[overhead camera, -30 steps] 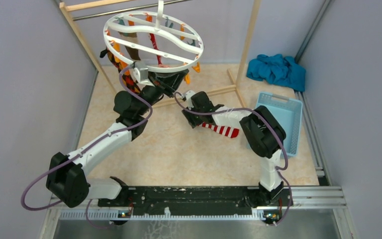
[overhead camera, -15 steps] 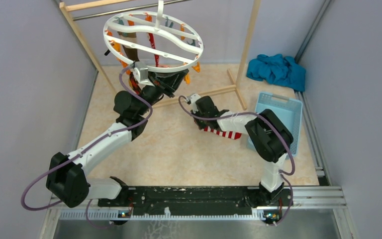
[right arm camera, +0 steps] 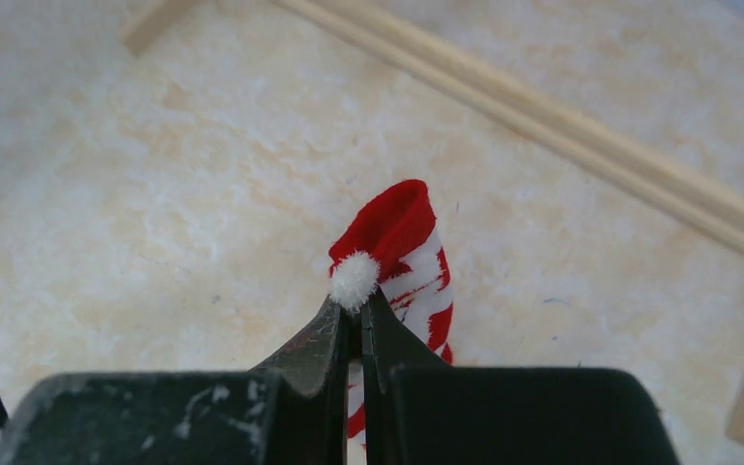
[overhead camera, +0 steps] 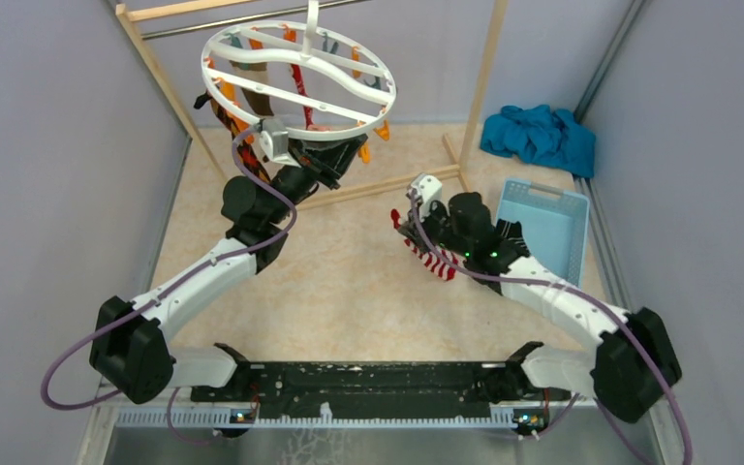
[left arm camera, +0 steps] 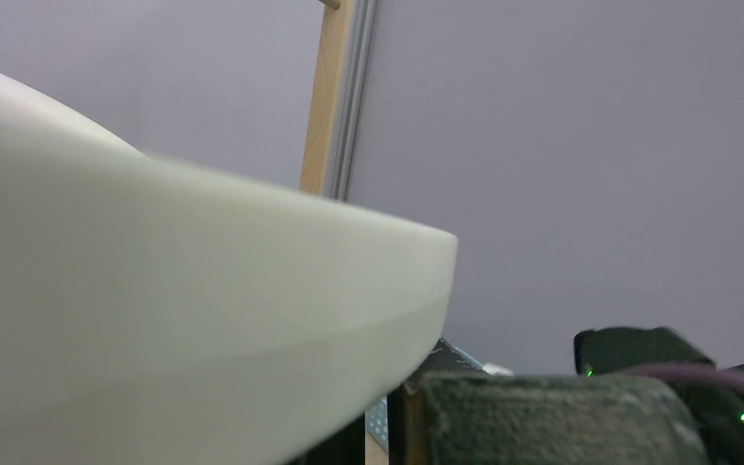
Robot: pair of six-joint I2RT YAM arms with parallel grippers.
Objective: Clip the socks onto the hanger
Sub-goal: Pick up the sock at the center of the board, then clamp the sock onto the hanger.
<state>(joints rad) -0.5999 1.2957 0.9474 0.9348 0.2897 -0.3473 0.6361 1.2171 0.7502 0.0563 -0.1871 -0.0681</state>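
Observation:
The hanger, a white ring with cross bars and orange clips, hangs from the rod at the back. Dark and red patterned socks dangle under it. My left gripper is shut on the ring's near rim, which fills the left wrist view as a blurred white hanger band above one dark finger pad. My right gripper is shut on the red-and-white striped sock well above the floor. The right wrist view has that gripper pinching the sock beside its white pompom.
A light blue basket stands right of the right arm. A teal cloth heap lies in the back right corner. The wooden rack's post and floor bar stand behind the sock; the same bar crosses the right wrist view.
My right gripper has shut on the striped sock. The right arm's elbow has swung out to the right, carrying gripper and sock a little rightward. The left arm and hanger have stayed still.

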